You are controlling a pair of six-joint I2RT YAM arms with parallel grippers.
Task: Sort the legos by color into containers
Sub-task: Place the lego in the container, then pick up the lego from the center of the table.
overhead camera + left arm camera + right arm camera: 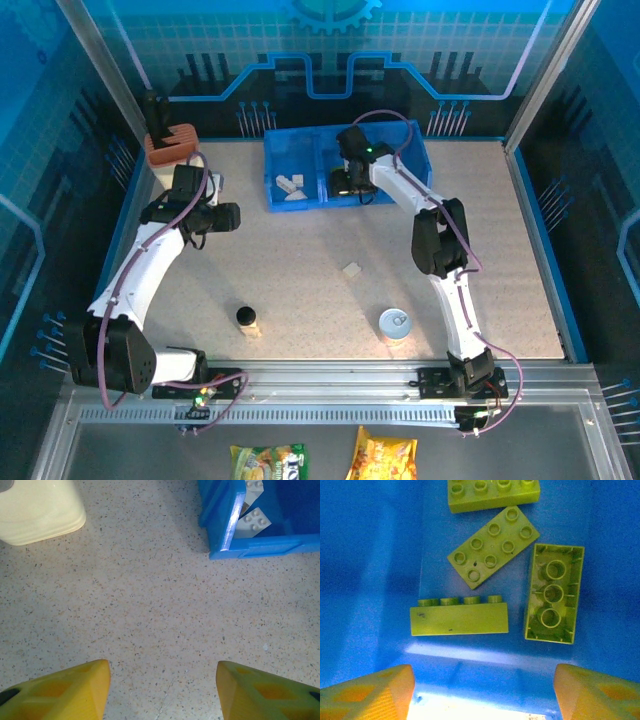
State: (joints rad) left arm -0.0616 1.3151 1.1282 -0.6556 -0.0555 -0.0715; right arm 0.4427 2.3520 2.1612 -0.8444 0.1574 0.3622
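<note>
Right claw [484,672] first: its two yellow fingers stand wide apart with nothing between them, so it's empty, hanging inside the bin [370,555] over the middle compartment. Right below and ahead of it sit four green bricks [493,546]: one studs-up on a slant, one on its side nearest the fingers, one flipped belly-up off to the right, one more at the far edge. So green looks sorted, imo. Left claw [162,665] is also spread and empty, hovering over bare table [150,605], with the bin's corner up ahead on its right and a couple of white bricks [252,522] peeking over the wall there. What I'd call the leftover is one cream brick [351,268] lying loose on the table, well behind the right claw, back toward the bases and roughly between the two arms. My guess is the step now is getting the right claw out cleanly: lift straight up until the fingers clear the wall, don't drag sideways or that side-lying brick gets kicked. Then come down on the cream brick from above, twist the wrist to match its angle, straddle the short sides. Mind the can [394,323] and bottle [247,318] nearer the bases. It goes in with the whites.
</note>
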